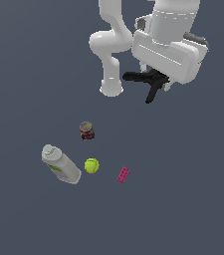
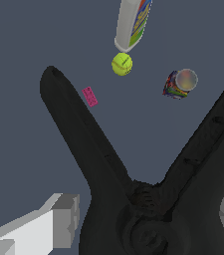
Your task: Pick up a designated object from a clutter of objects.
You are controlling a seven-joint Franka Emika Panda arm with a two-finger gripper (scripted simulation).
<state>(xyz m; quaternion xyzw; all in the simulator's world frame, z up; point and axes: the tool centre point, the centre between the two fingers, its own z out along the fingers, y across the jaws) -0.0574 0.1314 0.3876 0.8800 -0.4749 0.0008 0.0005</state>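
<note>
The designated object, a black spring clamp [image 1: 139, 77] with two splayed handles, hangs in the air well above the floor. My gripper [image 1: 159, 82] is shut on it near its pivot. In the wrist view the clamp [image 2: 98, 149] fills the lower half, its handles spreading apart, with my gripper [image 2: 146, 219] closed around its hub and a grey fingertip [image 2: 63, 221] showing beside it. The rest of the clutter of objects lies far below.
On the floor are a grey-white bottle [image 1: 61, 164] [image 2: 133, 22] standing upright, a yellow-green tennis ball [image 1: 91, 165] [image 2: 122, 64], a small dark can [image 1: 86, 130] [image 2: 179, 83] and a pink brick [image 1: 123, 175] [image 2: 89, 96]. The arm's base [image 1: 111, 89] stands behind them.
</note>
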